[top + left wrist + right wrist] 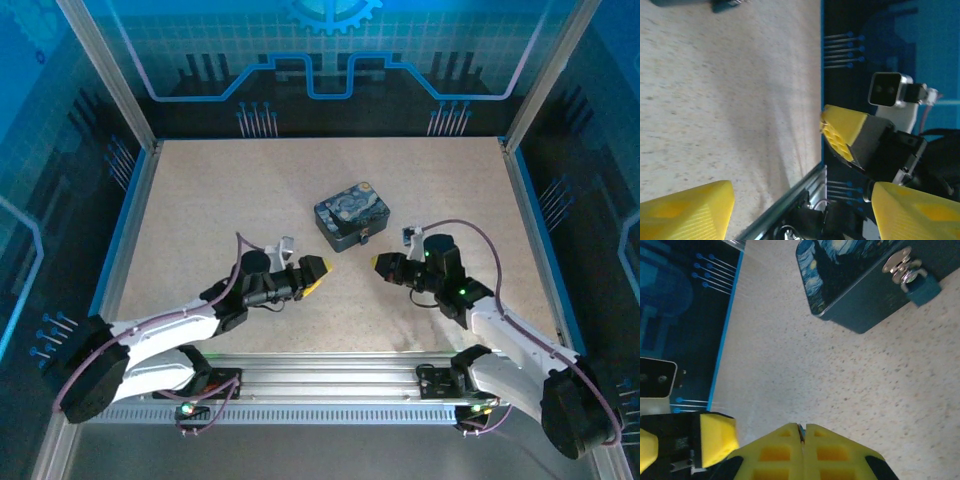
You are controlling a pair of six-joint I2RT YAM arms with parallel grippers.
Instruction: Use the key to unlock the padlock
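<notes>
Padlock (920, 288) hangs shut on the tin (840, 275), unlocking not begun, with the key (801, 428) pinched in the right gripper (801, 436) nearby and the left gripper (318, 274) spread empty.

The top camera looks down from above and behind the arm bases, facing the back wall. It is far enough off to take in the whole table (200, 200), the left hand (318, 276), the right hand (380, 264) and the painted tin (352, 220). The left wrist camera, low and rolled sideways, faces the right hand. The right wrist camera, equally close to the table, faces the tin and the left hand.
</notes>
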